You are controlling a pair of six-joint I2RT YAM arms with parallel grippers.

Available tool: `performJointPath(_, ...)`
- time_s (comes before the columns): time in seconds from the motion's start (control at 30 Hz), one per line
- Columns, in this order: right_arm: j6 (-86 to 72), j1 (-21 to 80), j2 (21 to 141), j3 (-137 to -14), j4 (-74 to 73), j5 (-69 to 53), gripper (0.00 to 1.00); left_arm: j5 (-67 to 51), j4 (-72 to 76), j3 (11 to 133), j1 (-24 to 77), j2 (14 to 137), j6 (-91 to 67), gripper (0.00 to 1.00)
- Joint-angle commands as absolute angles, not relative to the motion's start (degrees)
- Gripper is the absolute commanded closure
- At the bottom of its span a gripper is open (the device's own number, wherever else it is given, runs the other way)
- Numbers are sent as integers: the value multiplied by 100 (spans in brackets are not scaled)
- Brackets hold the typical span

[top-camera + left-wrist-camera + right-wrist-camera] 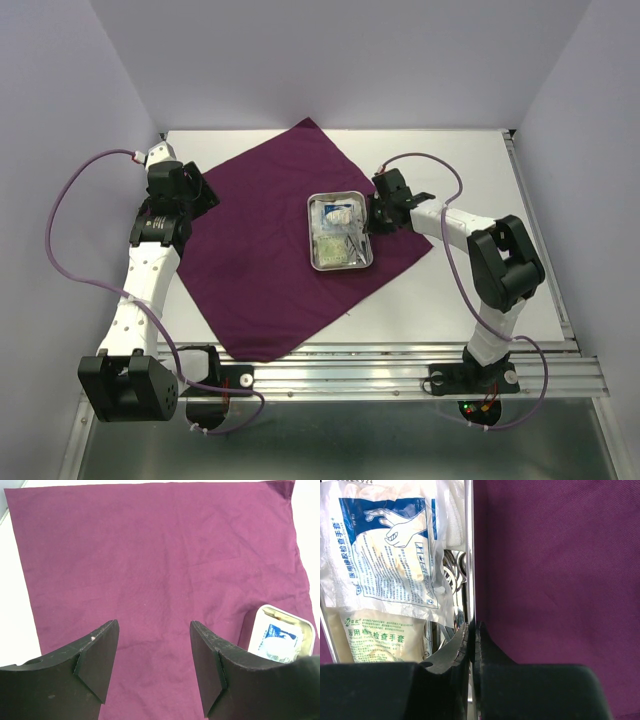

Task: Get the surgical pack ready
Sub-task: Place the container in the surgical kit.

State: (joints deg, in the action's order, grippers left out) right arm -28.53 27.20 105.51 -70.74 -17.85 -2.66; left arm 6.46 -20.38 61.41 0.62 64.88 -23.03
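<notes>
A dark-purple cloth [270, 240] lies spread on the white table, turned like a diamond. On its right part sits a small steel tray [340, 267]. The tray holds a blue-printed clear packet [390, 545], a green-printed packet [375, 640], white gauze [454, 525] and the metal loops of scissors [452, 570]. My right gripper [473, 627] is shut on the tray's right wall [469, 555], one finger inside and one outside. My left gripper [154, 630] hangs open and empty over the cloth [160, 555] near its left corner [205, 190]. The tray's rim [285, 611] shows at the lower right of the left wrist view.
Bare white table [480, 180] lies right of the cloth and along its back edge. Purple-grey walls close in the back and both sides. A metal rail [400, 372] with both arm bases runs along the near edge.
</notes>
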Motion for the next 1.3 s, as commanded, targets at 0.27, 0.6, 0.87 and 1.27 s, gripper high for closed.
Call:
performJointPath(0.27, -3094, 2760, 10450, -7128, -1230, -220, 99, 659, -1837, 6056, 53, 6469, -2294, 30)
performJointPath(0.6, -3094, 2760, 10450, -7146, -1230, -220, 99, 659, -1837, 6056, 53, 6460, -2294, 30)
performJointPath(0.87, -3094, 2760, 10450, -7145, -1239, -228, 99, 650, -1837, 6047, 53, 6460, -2285, 30)
performJointPath(1.27, -2804, 2699, 10222, -7400, -1573, 518, 30, 659, -1854, 6056, 53, 6434, -2276, 30)
